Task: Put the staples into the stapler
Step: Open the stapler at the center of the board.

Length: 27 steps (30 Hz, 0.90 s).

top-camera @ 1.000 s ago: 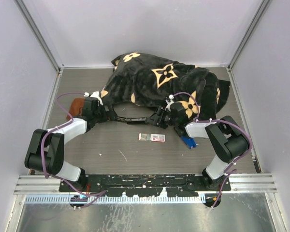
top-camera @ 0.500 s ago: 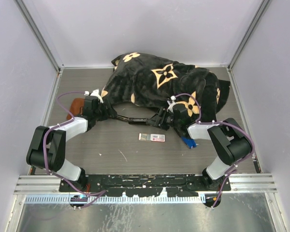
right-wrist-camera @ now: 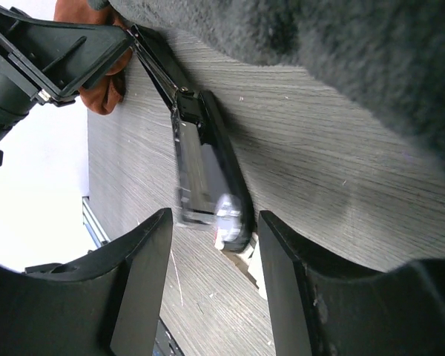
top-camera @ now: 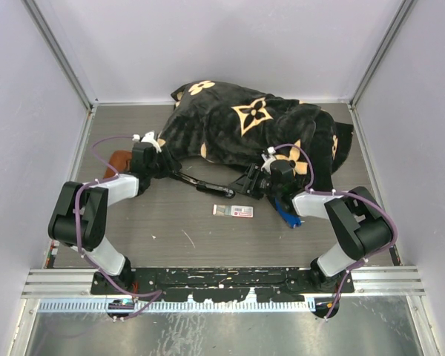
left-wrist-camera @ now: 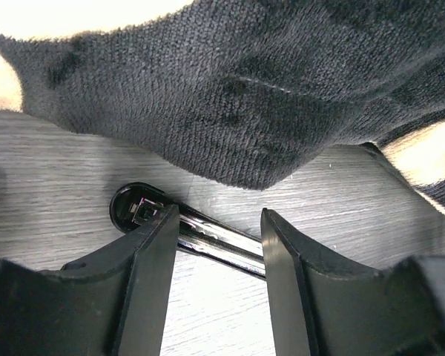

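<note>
Grey wood-grain tabletop [top-camera: 170, 222] is where the staples [top-camera: 234, 211] are found, lying flat and untouched just in front of the stapler [top-camera: 208, 182]. The box is judged light, crushable and apt to slide, so it is best pinched across its long edges. The right gripper [right-wrist-camera: 215, 221] is released around the stapler's head. The rail is not grasped by the left gripper [left-wrist-camera: 219, 219]. A patterned blanket [top-camera: 252, 126] is heaped behind.

**Both arms low, wrists turned toward each other**

Your grey-and-black left arm [top-camera: 107, 194] reaches forward, elbow out. Its black two-finger left gripper [left-wrist-camera: 215, 222] sits low with jaws partly apart. Your right arm [top-camera: 334, 211] folds inward, and the right gripper [right-wrist-camera: 211, 222] is parted too.
</note>
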Each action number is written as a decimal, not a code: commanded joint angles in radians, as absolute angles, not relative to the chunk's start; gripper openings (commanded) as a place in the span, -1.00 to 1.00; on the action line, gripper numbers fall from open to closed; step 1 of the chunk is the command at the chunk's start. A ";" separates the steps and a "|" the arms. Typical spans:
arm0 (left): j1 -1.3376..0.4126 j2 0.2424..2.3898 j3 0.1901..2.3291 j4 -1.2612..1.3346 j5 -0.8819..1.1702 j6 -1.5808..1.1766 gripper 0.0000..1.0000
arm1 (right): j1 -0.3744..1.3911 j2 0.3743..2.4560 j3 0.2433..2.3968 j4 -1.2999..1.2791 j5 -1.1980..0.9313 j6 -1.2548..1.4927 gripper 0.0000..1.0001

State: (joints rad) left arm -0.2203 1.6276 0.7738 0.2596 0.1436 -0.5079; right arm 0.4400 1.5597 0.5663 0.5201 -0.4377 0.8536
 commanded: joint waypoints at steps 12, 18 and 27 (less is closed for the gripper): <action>-0.215 1.548 0.755 0.285 0.148 -0.496 0.04 | 0.422 1.461 0.580 0.465 -0.350 0.802 -0.01; -0.215 1.414 0.756 0.209 0.148 -0.472 0.52 | 0.422 1.368 0.645 0.267 -0.360 0.668 0.06; -0.214 1.109 0.758 -0.097 0.140 -0.482 0.85 | 0.420 1.117 0.733 -0.341 -0.061 0.399 -0.03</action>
State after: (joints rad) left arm -0.2203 1.2125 0.7471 0.0521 0.1349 -0.4793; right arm 0.4274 1.2148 0.6785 -0.0223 -0.2668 0.5545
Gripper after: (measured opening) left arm 0.919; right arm 0.499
